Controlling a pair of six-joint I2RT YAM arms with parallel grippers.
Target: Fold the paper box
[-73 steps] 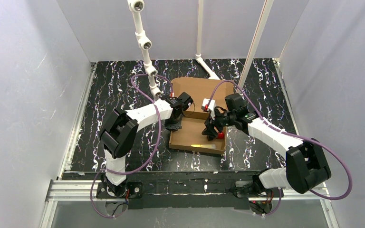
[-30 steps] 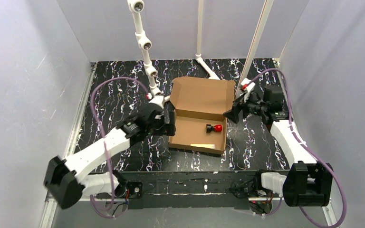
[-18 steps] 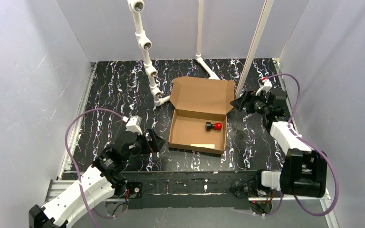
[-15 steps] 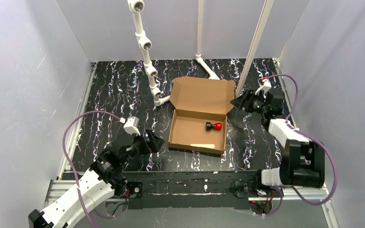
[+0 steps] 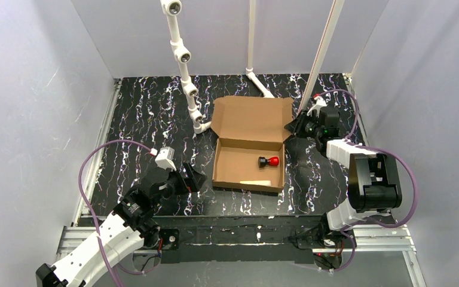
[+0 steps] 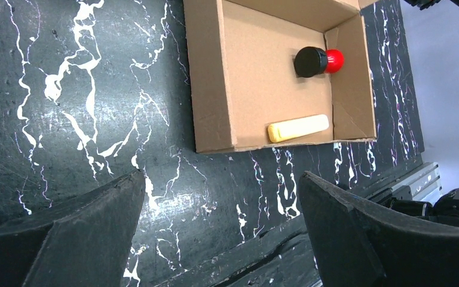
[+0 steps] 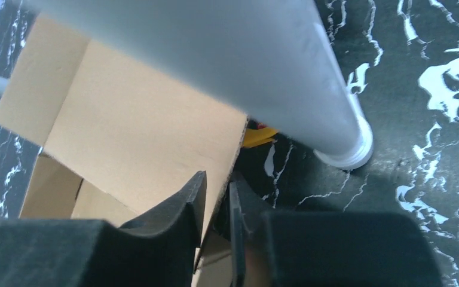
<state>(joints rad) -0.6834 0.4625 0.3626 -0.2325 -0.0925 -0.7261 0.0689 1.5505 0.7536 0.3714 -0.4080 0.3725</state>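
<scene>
The paper box (image 5: 238,164) lies open mid-table, its lid (image 5: 251,119) tilted back. In its tray rest a red and black knob (image 5: 269,160) and a pale yellow stick (image 5: 255,183). My right gripper (image 5: 293,127) is at the lid's right edge. In the right wrist view its jaws (image 7: 218,179) are closed thinly on either side of that cardboard edge (image 7: 233,155). My left gripper (image 5: 190,177) hangs open near the table's front, left of the box. The left wrist view shows it (image 6: 220,175) over bare table, with the box (image 6: 209,89) beyond.
A white slanted pole (image 5: 320,60) stands just behind my right gripper and fills the top of the right wrist view (image 7: 215,54). A jointed white pipe (image 5: 182,60) rises behind the box's left corner. A metal rail (image 5: 215,236) runs along the near edge.
My left arm has pulled away from the box's left side to the front left. My right gripper has moved in onto the lid's right edge and narrowed its jaws around it.
</scene>
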